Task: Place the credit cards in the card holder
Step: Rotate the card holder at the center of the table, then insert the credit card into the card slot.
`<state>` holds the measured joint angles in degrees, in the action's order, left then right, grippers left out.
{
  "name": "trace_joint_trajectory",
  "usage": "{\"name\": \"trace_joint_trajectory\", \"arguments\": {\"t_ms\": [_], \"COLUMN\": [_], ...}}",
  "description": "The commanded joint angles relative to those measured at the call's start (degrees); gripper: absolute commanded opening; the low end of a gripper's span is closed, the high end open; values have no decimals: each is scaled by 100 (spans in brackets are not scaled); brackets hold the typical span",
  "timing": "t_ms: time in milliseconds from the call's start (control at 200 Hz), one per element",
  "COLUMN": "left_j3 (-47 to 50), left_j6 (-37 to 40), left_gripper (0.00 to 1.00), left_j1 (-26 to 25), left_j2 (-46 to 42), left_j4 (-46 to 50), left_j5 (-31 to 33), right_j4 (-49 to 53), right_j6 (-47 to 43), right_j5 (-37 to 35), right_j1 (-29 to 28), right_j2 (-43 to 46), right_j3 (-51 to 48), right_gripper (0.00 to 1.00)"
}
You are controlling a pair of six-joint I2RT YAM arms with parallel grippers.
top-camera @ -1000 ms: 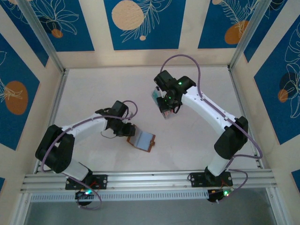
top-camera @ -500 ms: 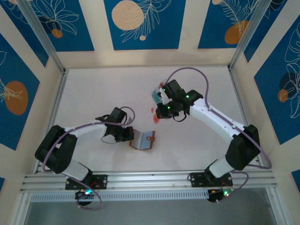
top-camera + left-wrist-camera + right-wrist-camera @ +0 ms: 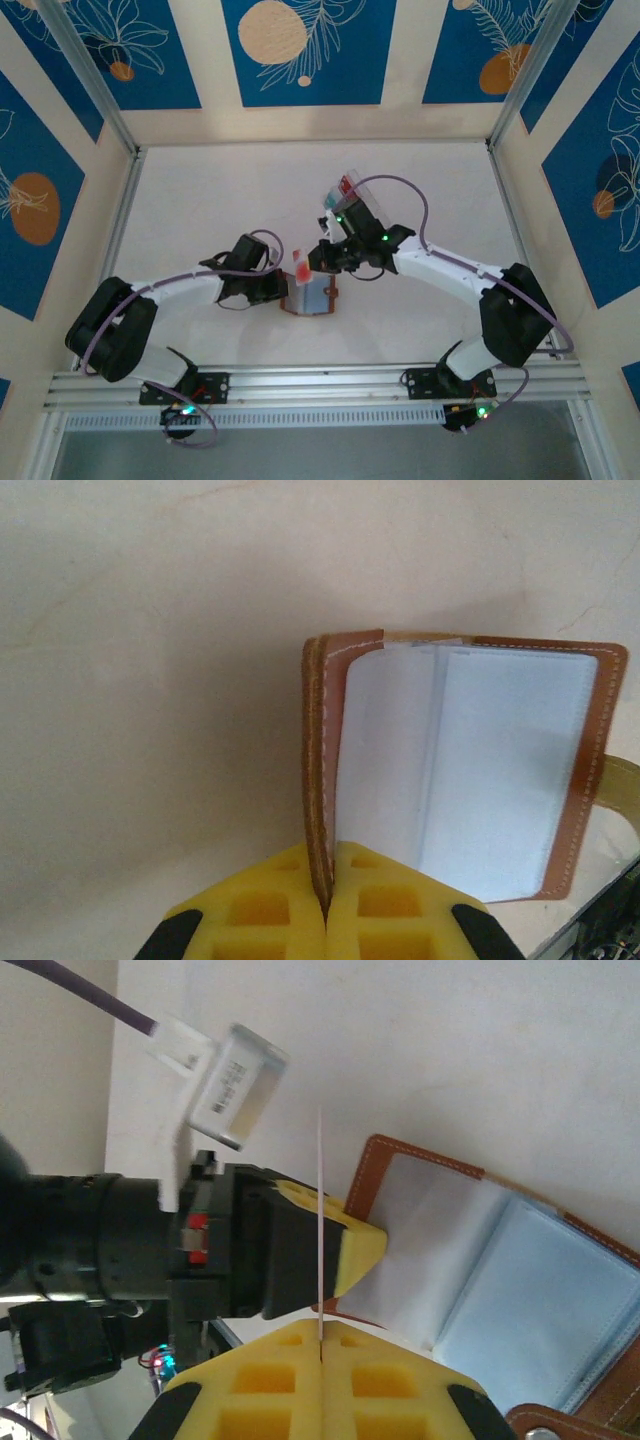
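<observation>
The brown card holder (image 3: pixel 312 297) lies open on the table, its pale grey-blue inside (image 3: pixel 480 770) facing up. My left gripper (image 3: pixel 326 905) is shut on its left leather flap, holding that flap upright. My right gripper (image 3: pixel 320 1332) is shut on a red credit card (image 3: pixel 300 270), which appears edge-on as a thin pale line (image 3: pixel 320 1210) in the right wrist view. The card hangs just above the card holder's left side (image 3: pixel 430 1230), close to the left gripper's yellow finger (image 3: pixel 358 1245). More cards, teal and red, sit in the clear tray (image 3: pixel 344 189).
The clear plastic tray stands behind the right arm, mid-table. Aluminium frame rails (image 3: pixel 320 380) run along the near edge, and posts stand at the back corners. Both arms meet over the table's middle, their grippers almost touching.
My right arm has swung from the clear tray down and left to the card holder, carrying the red card. My left gripper has closed, raising the flap.
</observation>
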<state>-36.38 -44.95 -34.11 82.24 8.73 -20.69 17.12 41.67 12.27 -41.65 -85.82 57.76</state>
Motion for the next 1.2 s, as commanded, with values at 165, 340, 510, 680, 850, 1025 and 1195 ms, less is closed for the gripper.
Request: {"name": "trace_joint_trajectory", "arguments": {"t_ms": [165,340,510,680,850,1025,1195], "left_j3": [185,241,281,163,-53,-799,-1462], "left_j6": [8,53,70,136,200,463,599], "left_gripper": [0,0,0,0,14,24,24], "left_j1": [-60,-60,-56,-51,-38,-25,-95], "left_j2": [-40,-61,-40,-101,-237,-865,-955], "left_j4": [73,151,227,480,792,2055,2405], "left_j5": [348,469,594,760,743,1528,1361], "right_j4": [-597,-635,-669,-301,232,580,718], "right_j6": [231,193,183,226,189,107,48], "right_j5": [-101,-211,-388,-829,-1201,-1414,-1453], "right_j1": [-72,-97,-118,-195,-307,-429,-479], "right_j2": [-255,-453,-664,-959,-1218,-1345,-1409], "right_j3": [-649,-809,-881,-767,-478,-231,-122], "right_gripper": [0,0,0,0,0,0,0]}}
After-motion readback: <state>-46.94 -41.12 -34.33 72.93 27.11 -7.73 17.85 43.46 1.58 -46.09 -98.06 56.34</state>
